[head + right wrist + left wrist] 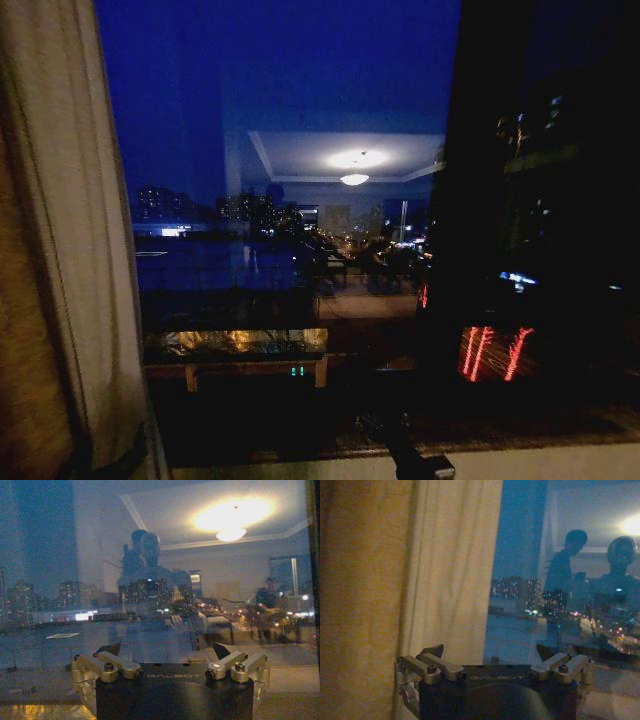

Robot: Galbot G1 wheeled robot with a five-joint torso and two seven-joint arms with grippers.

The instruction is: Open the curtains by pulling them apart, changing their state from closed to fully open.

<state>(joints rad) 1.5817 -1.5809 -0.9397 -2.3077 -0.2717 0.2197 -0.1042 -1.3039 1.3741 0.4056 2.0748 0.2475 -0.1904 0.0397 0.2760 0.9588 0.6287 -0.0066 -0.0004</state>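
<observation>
Sheer curtain [85, 250]: cream-white pleated panel, gathered at the left edge of the window in the head view, hanging from top of frame to the sill; in the left wrist view the same panel [452, 575] hangs just ahead of the left claw, its free edge bordering bare glass

Golden-brown drape [25, 380]: thick opaque fabric, outboard of the sheer panel at the far left; also beside the sheer panel in the left wrist view [360, 605]

Window glass [290, 130]: uncovered across the middle, showing a night city skyline with lit buildings and reflections of a ceiling lamp and room interior

Right side of the window: dark, with red light streaks; whether a curtain panel hangs there cannot be told

Window sill [520, 465]: pale ledge along the lower edge of the head view

Left claw [492, 655]: near the sheer curtain's free edge, fingers spread wide, released, grasping nothing, fabric not between them

Right claw [170, 652]: facing the bare glass above the sill, fingers spread, released, empty

Dark arm segment [410, 450]: at the lower centre of the head view, over the sill
</observation>
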